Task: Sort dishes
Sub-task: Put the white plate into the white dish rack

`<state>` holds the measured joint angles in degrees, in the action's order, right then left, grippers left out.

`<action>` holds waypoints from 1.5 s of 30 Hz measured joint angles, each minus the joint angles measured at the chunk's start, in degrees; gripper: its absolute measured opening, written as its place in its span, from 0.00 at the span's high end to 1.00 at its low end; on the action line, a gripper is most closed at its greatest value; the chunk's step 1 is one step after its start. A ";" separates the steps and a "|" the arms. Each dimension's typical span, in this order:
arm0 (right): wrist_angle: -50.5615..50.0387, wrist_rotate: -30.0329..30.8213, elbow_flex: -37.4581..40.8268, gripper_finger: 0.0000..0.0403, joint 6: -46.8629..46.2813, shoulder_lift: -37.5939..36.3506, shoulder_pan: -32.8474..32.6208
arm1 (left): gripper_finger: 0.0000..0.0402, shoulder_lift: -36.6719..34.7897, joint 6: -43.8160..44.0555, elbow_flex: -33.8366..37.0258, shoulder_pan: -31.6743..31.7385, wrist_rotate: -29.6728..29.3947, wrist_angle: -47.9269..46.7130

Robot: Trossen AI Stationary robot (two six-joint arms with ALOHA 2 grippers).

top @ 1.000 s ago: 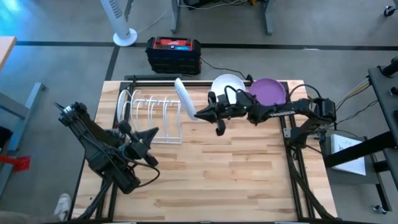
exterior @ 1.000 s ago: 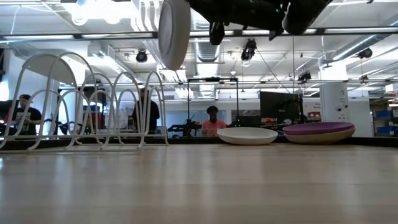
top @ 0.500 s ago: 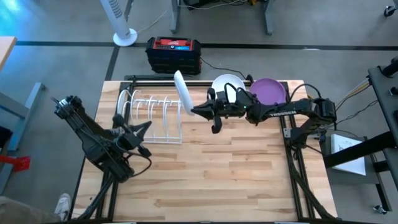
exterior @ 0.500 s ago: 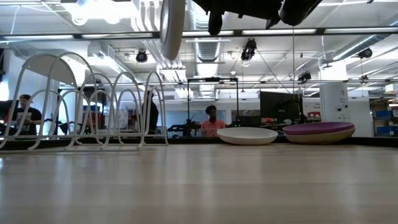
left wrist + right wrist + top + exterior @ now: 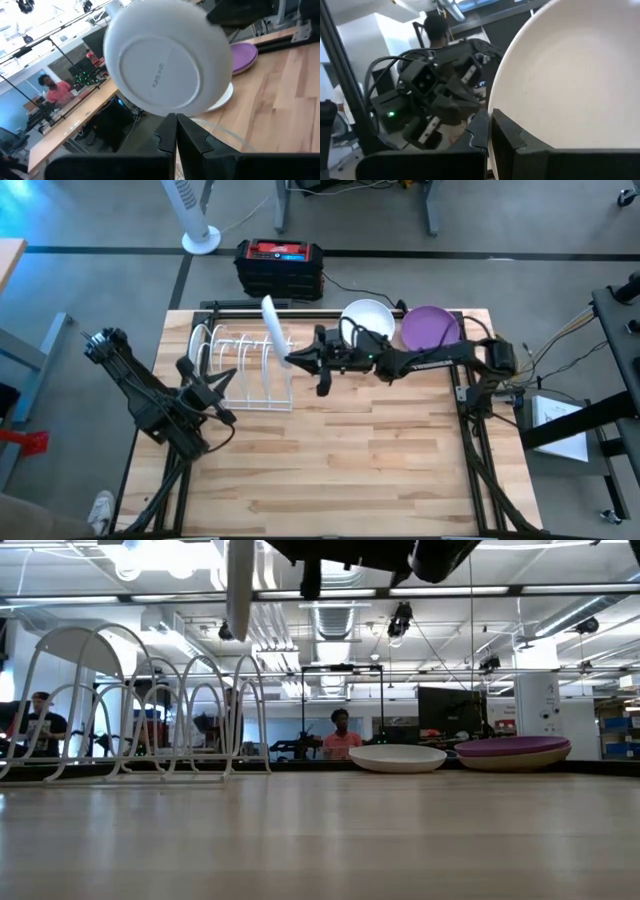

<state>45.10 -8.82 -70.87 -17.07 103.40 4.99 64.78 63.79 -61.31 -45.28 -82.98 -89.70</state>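
Over the wooden counter (image 5: 340, 450), the right tool (image 5: 292, 360) pinches a white plate (image 5: 270, 325) on edge above the wire rack (image 5: 245, 365), left tool (image 5: 205, 380) pressed together, workshop behind.

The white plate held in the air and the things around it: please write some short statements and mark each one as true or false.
1. The right gripper holds a white plate on edge above the wire rack. True.
2. A purple plate sits in the rack. False: it lies flat on the table, beside a white bowl.
3. The left gripper grips the held plate. False: it waits near the rack, fingers shut on nothing.
4. One white dish already stands in the rack. True.
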 joint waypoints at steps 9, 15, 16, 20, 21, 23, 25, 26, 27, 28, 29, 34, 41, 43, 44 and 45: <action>-1.66 6.01 -7.33 1.00 3.04 6.57 -1.98 | 1.00 -3.84 1.50 6.19 0.00 2.13 0.10; -1.61 16.00 -7.50 1.00 7.48 7.16 -3.74 | 1.00 -5.17 1.77 7.24 -0.03 2.61 0.15; -1.55 16.90 -7.50 1.00 7.96 7.14 -4.03 | 1.00 -5.31 1.75 7.24 -0.02 2.62 0.12; -1.18 18.21 -7.51 1.00 8.74 7.13 -4.72 | 1.00 -5.43 1.73 7.37 -0.02 2.66 0.12; -1.11 18.21 -7.60 1.00 8.76 7.14 -4.84 | 1.00 -5.40 1.68 7.37 -0.02 2.64 0.12; -1.09 18.23 -7.65 1.00 8.70 7.25 -4.91 | 1.00 -5.40 1.61 7.37 -0.02 2.68 0.15; -1.09 18.27 -7.63 1.00 8.63 7.48 -4.91 | 1.00 -5.40 1.68 7.37 -0.02 3.98 0.22; -1.10 18.38 -7.63 1.00 8.53 7.64 -4.89 | 1.00 -5.40 1.68 7.37 0.00 5.64 0.23; -1.14 18.46 -7.63 1.00 8.31 7.71 -4.89 | 1.00 -5.36 1.56 7.39 0.00 7.22 0.24; -1.12 18.52 -7.63 1.00 8.17 7.74 -4.88 | 1.00 -5.32 1.37 7.45 0.00 7.75 0.28; -1.02 18.79 -7.63 1.00 8.16 7.75 -4.87 | 1.00 -5.32 1.40 7.46 0.00 7.81 0.30; -0.50 19.47 -7.63 1.00 8.15 7.75 -4.97 | 1.00 -5.32 1.44 7.46 0.00 7.58 0.34; -0.13 19.59 -7.63 1.00 6.16 7.75 -5.26 | 1.00 -5.29 1.46 7.46 0.00 7.56 0.58; -0.11 19.92 -7.63 1.00 5.71 7.75 -5.26 | 1.00 -5.29 1.46 7.46 0.00 7.56 0.61; -0.11 20.12 -7.64 1.00 5.39 7.75 -5.26 | 1.00 -5.29 1.46 7.46 0.00 7.54 0.65; -0.13 20.52 -7.63 1.00 5.30 7.75 -5.26 | 1.00 -5.29 1.46 7.46 0.00 7.54 0.69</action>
<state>44.97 11.70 -78.50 -11.77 111.15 -0.27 59.48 65.25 -53.84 -45.28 -75.44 -89.01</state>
